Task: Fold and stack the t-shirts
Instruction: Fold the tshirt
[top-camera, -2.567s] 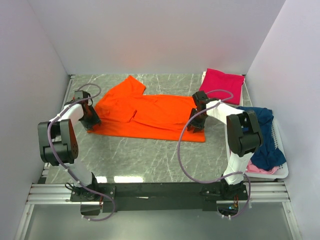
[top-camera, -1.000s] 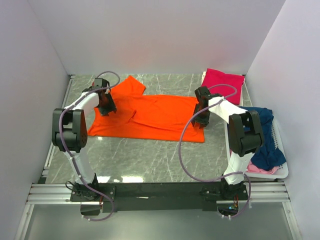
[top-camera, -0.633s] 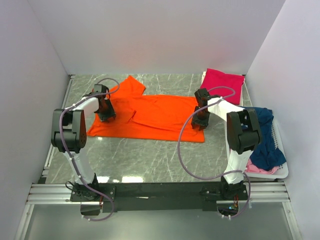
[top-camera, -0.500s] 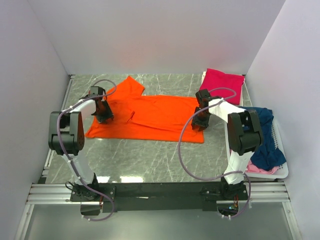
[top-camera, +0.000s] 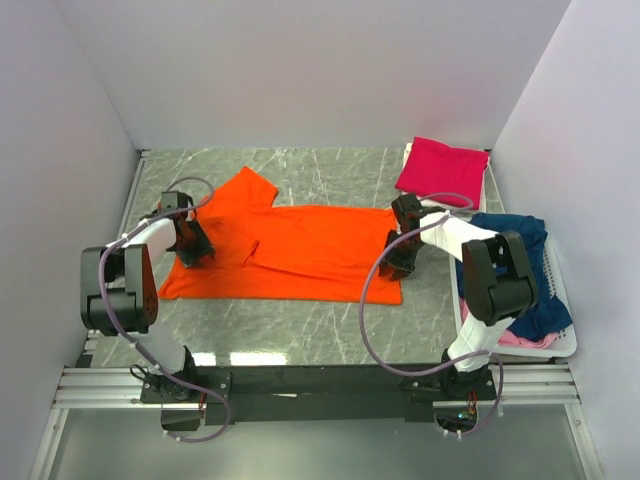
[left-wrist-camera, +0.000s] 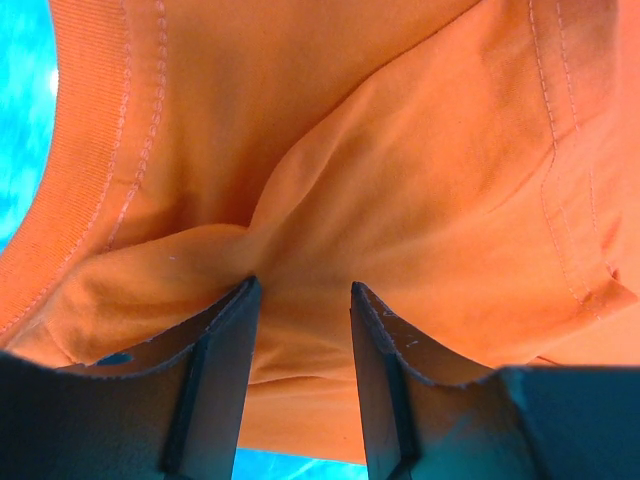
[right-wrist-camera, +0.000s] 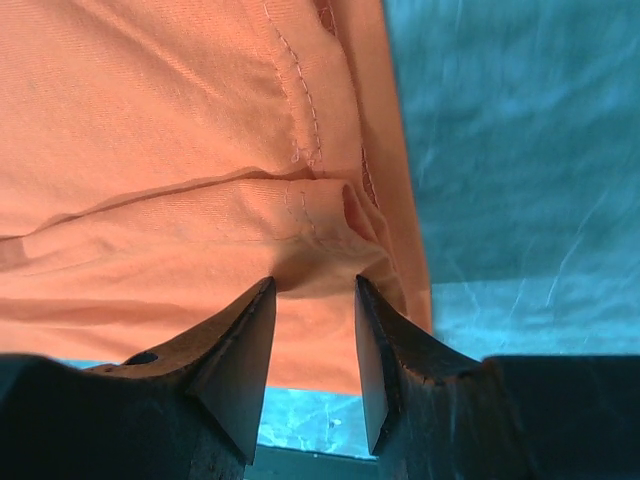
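The bright orange t-shirt (top-camera: 300, 250) lies spread flat across the middle of the table, one sleeve pointing to the far side. My left gripper (top-camera: 192, 248) is part open, pressing on the cloth at its left end; the wrist view shows orange cloth (left-wrist-camera: 400, 150) under the parted fingers (left-wrist-camera: 225, 350). My right gripper (top-camera: 395, 262) is part open on the hem at its right end, with cloth (right-wrist-camera: 150, 120) gathered between the fingers (right-wrist-camera: 245, 340). A folded magenta-pink tee (top-camera: 443, 165) lies at the far right. A navy tee (top-camera: 540, 285) and a pale pink one (top-camera: 515, 338) lie in the basket.
The white plastic basket (top-camera: 566, 345) stands at the right edge, behind my right arm. White walls close in the left, far and right sides. The grey marble tabletop (top-camera: 300, 330) shows in front of the orange shirt and beside its hem (right-wrist-camera: 520, 150).
Both grippers have moved toward the near edge and the orange shirt has slid with them. Its left end now lies lower and flatter than before.
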